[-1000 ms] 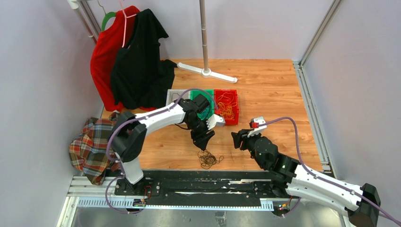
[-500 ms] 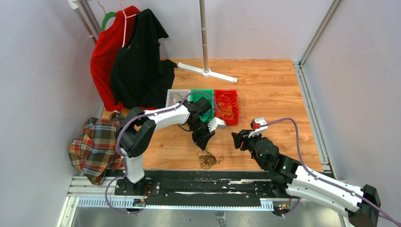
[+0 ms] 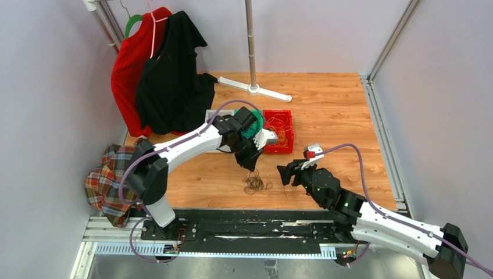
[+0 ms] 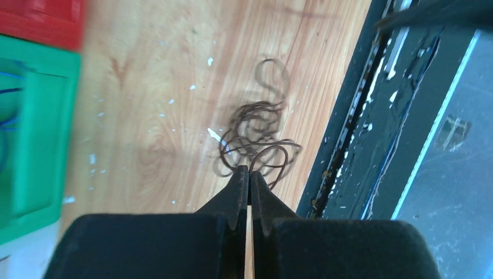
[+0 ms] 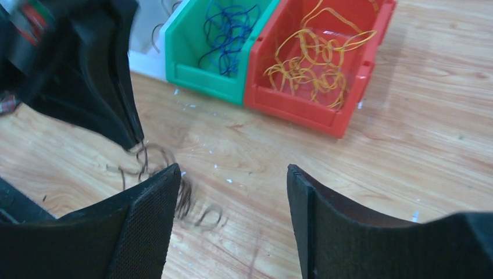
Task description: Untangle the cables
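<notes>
Top external view, left gripper (image 3: 252,168) angled down — pinching the dark cables (image 3: 254,186), right gripper (image 3: 285,175) spread beside.

White left arm (image 3: 192,143) and right arm (image 3: 401,232), black joints (image 3: 154,177), purple hoses (image 3: 361,170) (black fingers (image 5: 145,229)).

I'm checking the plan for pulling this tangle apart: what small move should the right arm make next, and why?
Probably ease the open right gripper toward the dark cable bunch and close on a free loop. The left gripper is shut, seemingly pinching a strand, so a second grip would let them pull apart.
</notes>
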Controlling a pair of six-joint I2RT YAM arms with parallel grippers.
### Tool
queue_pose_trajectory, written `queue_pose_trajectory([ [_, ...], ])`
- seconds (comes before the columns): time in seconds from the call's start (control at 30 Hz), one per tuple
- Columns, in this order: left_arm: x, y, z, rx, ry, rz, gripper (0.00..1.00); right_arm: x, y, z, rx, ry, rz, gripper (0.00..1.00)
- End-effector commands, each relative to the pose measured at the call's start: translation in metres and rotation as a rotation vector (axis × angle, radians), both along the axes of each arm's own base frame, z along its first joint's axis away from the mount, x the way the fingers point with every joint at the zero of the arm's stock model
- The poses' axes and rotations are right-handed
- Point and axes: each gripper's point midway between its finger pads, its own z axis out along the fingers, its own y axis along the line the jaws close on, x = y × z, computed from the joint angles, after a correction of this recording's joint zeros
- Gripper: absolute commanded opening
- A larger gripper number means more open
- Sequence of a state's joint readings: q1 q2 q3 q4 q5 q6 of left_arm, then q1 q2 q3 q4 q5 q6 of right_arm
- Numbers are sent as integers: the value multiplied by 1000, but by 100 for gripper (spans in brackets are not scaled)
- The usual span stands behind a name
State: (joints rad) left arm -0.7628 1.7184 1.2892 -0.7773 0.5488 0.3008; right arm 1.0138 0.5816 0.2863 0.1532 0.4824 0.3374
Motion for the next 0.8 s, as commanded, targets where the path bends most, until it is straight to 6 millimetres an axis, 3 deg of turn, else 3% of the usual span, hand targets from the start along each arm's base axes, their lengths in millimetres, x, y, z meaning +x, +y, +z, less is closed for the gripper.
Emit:
queue_pose_trajectory([
  [0.0, 7, 3, 44, -32, -81, 89, 1, -1, 26, 19, 48, -17, 99, 69],
  [0.27, 8, 7, 80, -79, -137, 158, 1, -7, 72, 49, 161, -33, 246, 71],
  [0.4, 10, 8, 90, -90, -161, 177, 1, -9, 92, 54, 195, -13, 289, 72],
  [0.6, 5, 7, 97, -113, -150, 177, 1, -5, 105, 55, 212, -4, 295, 72],
  [0.77, 0, 8, 104, -134, -143, 165, 1, 4, 102, 46, 187, 11, 236, 70],
])
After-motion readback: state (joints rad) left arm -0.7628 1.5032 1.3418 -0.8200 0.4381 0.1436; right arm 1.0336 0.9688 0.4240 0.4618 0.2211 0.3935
